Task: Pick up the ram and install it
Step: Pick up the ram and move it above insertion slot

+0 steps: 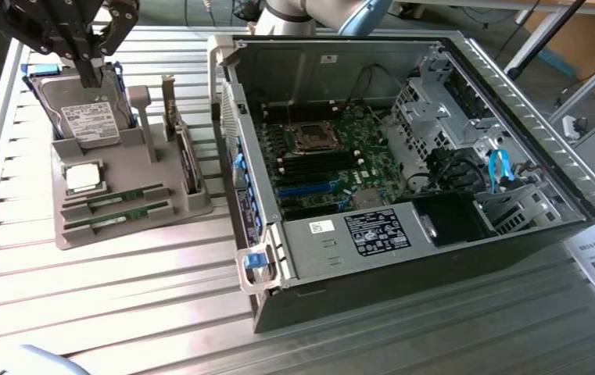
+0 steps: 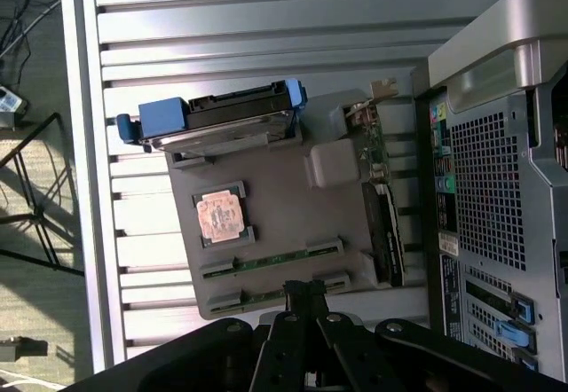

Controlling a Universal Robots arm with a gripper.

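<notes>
Hovering above the parts tray, your gripper is sitting w/ jaws together, gripping nothing. The ram (and its twin stick) is lying slotted in that tray, so pickup & install into the PC case are both pending.

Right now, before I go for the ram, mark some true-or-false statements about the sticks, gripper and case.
Two ram sticks lie in the grey holder. True.
The gripper holds a ram stick. False: it is shut on nothing, above the holder.
The computer case is open, its motherboard showing. True.
The holder is on the exterior view's right of the case. False: it is on the left.
</notes>
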